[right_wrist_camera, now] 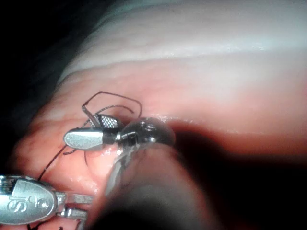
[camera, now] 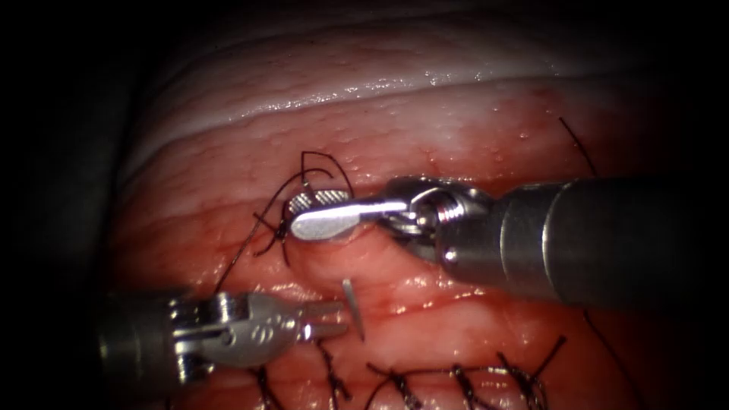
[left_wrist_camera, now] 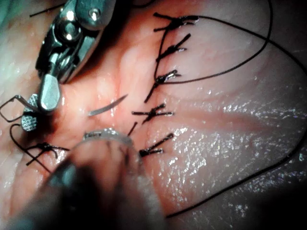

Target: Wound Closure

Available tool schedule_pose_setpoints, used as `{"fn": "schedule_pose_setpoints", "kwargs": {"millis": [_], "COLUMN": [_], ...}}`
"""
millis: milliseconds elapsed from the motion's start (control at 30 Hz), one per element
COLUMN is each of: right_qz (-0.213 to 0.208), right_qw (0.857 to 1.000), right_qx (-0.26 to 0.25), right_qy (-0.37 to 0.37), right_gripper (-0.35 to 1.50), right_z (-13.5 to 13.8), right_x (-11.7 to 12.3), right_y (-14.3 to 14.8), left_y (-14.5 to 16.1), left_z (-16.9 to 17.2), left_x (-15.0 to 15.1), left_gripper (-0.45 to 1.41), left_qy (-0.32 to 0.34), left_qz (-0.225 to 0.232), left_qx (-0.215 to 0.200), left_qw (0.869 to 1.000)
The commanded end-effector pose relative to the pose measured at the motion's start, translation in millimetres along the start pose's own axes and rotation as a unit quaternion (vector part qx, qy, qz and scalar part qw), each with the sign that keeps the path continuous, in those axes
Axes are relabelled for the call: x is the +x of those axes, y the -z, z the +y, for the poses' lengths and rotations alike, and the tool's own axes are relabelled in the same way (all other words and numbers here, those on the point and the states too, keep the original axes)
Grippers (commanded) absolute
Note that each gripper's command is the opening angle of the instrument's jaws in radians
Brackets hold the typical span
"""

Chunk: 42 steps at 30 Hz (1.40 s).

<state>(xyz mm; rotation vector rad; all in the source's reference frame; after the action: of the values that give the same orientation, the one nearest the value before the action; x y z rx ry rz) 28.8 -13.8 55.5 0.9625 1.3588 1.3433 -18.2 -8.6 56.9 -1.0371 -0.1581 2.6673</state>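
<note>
needle (camera: 353, 307) half buried in tissue (camera: 456, 137), untouched.

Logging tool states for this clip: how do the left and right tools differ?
The left tool has jaws barely parted; the right tool has them spread wide. The left tool sits beside the needle, partly buried in the tissue; the right tool sits among thread loops. Both hold nothing.

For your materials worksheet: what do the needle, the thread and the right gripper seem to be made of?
Needle: polished metal, likely steel; it glints.
Thread: dark matte strand, fibre unclear; it curls in loops.
Right gripper: shiny metal; one inner face is cross-hatched.
</note>
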Motion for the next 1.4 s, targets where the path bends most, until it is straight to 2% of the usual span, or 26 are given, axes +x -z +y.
{"fn": "schedule_pose_setpoints", "kwargs": {"millis": [33, 133, 200, 333, 400, 533, 667, 733, 767, 800, 900, 933, 967, 1067, 1233, 1267, 1300, 1367, 1400], "right_qz": [-0.001, -0.003, -0.009, -0.022, -0.027, -0.028, -0.016, -0.012, -0.010, -0.011, -0.012, -0.017, -0.023, -0.036, -0.066, -0.069, -0.084, -0.110, -0.115], "right_qw": [1.000, 0.999, 0.998, 0.998, 0.998, 0.998, 0.998, 0.998, 0.999, 0.999, 0.999, 0.996, 0.991, 0.981, 0.955, 0.951, 0.937, 0.915, 0.909], "right_qx": [-0.012, -0.032, -0.047, -0.054, -0.051, -0.053, -0.055, -0.050, -0.048, -0.048, -0.048, -0.044, -0.033, -0.011, -0.019, -0.020, -0.025, -0.030, -0.031], "right_qy": [0.014, 0.027, 0.030, 0.032, 0.026, 0.026, 0.026, 0.025, 0.024, 0.023, 0.023, 0.070, 0.126, 0.191, 0.288, 0.302, 0.339, 0.387, 0.398], "right_gripper": [0.79, 0.91, 0.96, 0.89, 0.79, 0.71, 0.67, 0.47, 0.42, 0.42, 0.42, 0.39, 0.20, 0.19, 0.19, 0.20, 0.29, 0.29, 0.31], "right_z": [1.5, 3.1, 4.2, 5.0, 5.2, 5.1, 4.6, 3.9, 3.7, 3.3, 2.1, 1.1, 0.1, -1.4, -3.2, -3.4, -3.5, -3.5, -3.4], "right_x": [0.9, 2.3, 3.4, 4.2, 4.6, 4.6, 4.3, 3.8, 3.7, 3.5, 3.1, 3.0, 2.9, 2.6, 1.6, 1.4, 1.2, 1.1, 1.0], "right_y": [-0.1, 1.0, 2.3, 3.8, 5.2, 6.4, 7.2, 7.8, 7.9, 8.0, 8.2, 8.3, 8.3, 8.1, 6.9, 6.6, 6.0, 5.7, 5.7], "left_y": [-0.3, 0.8, 1.4, 1.2, 0.5, -0.8, -1.9, -2.4, -2.6, -2.8, -3.0, -2.9, -2.7, -2.1, -0.9, -0.5, 0.1, 1.1, 1.6], "left_z": [0.0, -0.7, -1.6, -3.0, -3.7, -3.2, -3.0, -3.5, -3.6, -3.7, -3.9, -3.9, -3.8, -3.8, -4.4, -4.7, -5.1, -6.0, -6.4], "left_x": [0.2, 0.8, 1.4, 2.5, 3.2, 4.0, 3.7, 3.1, 2.9, 2.7, 2.3, 2.3, 2.3, 2.6, 3.3, 3.6, 3.9, 4.3, 4.2], "left_gripper": [-0.05, -0.01, 0.09, 0.14, 0.20, 0.20, 0.14, -0.13, -0.25, -0.45, -0.45, -0.45, -0.45, -0.45, -0.45, -0.45, -0.45, -0.45, -0.45], "left_qy": [-0.007, -0.023, -0.036, -0.052, -0.052, -0.053, -0.056, -0.050, -0.048, -0.047, -0.036, -0.031, -0.012, 0.026, 0.098, 0.113, 0.138, 0.178, 0.193], "left_qz": [0.011, 0.043, 0.068, 0.107, 0.122, 0.131, 0.134, 0.136, 0.135, 0.133, 0.135, 0.149, 0.166, 0.190, 0.228, 0.242, 0.264, 0.293, 0.302], "left_qx": [0.009, 0.028, 0.050, 0.070, 0.076, 0.076, 0.077, 0.074, 0.071, 0.067, 0.053, 0.038, 0.018, -0.017, -0.079, -0.090, -0.108, -0.134, -0.145], "left_qw": [1.000, 0.998, 0.996, 0.990, 0.988, 0.987, 0.986, 0.987, 0.987, 0.988, 0.989, 0.988, 0.986, 0.981, 0.965, 0.960, 0.949, 0.930, 0.922]}}
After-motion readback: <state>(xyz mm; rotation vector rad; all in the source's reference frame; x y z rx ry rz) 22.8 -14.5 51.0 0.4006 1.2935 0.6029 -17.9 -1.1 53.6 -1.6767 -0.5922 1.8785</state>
